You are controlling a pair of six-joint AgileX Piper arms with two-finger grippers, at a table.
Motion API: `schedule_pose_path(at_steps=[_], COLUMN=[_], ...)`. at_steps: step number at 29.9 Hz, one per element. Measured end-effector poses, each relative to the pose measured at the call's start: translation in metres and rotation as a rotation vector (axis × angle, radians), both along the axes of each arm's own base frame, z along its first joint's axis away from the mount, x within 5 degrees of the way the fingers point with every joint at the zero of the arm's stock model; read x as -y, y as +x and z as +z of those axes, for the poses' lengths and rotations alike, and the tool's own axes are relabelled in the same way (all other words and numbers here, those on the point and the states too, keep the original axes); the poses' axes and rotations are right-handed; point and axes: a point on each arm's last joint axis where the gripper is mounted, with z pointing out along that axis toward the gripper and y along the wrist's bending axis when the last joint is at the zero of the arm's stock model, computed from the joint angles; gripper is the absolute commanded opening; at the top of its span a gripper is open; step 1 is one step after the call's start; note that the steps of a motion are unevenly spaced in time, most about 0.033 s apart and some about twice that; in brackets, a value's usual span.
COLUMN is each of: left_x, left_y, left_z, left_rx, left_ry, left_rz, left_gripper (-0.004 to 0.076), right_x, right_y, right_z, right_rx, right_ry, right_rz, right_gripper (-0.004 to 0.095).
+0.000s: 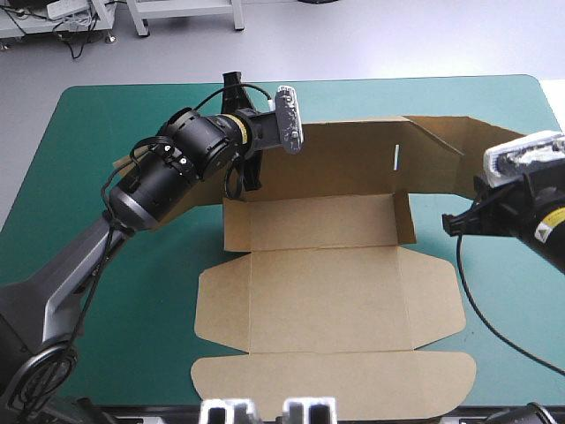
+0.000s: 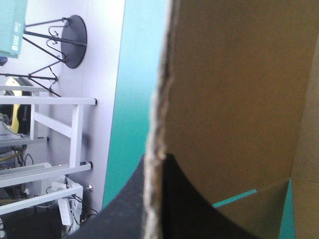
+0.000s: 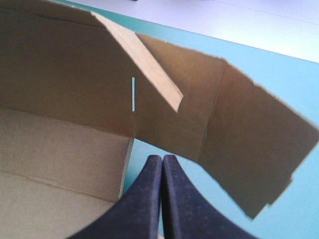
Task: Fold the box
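The brown box [image 1: 327, 291] lies mid-table as a cut sheet, its lid and side flaps flat toward the near edge. Its back wall [image 1: 353, 159] stands raised, with a narrow slot [image 1: 396, 155]. My left gripper [image 1: 245, 163] is at that wall's left end; in the left wrist view the board's edge [image 2: 155, 124] runs between the black fingers [image 2: 189, 204], shut on the box. My right gripper [image 1: 452, 223] hovers just off the box's right end, fingers shut [image 3: 162, 158] with nothing in them. Ahead of it stand the slot [image 3: 133, 93] and the angled end flap [image 3: 254, 144].
Teal-green cover [image 1: 106, 265] shows on both sides of the box. The table's far edge [image 1: 353, 79] runs a little behind the raised wall. A small corner of brown board [image 1: 124, 162] shows beside the left arm.
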Motion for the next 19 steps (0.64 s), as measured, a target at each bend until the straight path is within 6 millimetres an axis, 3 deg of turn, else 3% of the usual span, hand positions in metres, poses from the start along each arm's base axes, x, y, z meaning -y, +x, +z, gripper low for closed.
schedule_pose_path(at_steps=[8,19], left_x=[-0.001,-0.034], left_y=[-0.003,-0.037], left_z=[-0.011,-0.053], left_rx=[0.089,0.346], left_ry=[0.012,0.031], left_rz=[-0.055,-0.099], left_gripper=[-0.0009,-0.0009], right_x=[-0.018,-0.038], right_y=[0.057,0.137], right_z=[0.034,0.061], right_rx=[-0.015,-0.138], right_ry=[-0.053,-0.059], right_rz=[0.006,0.088], right_gripper=[-0.0019,-0.0019])
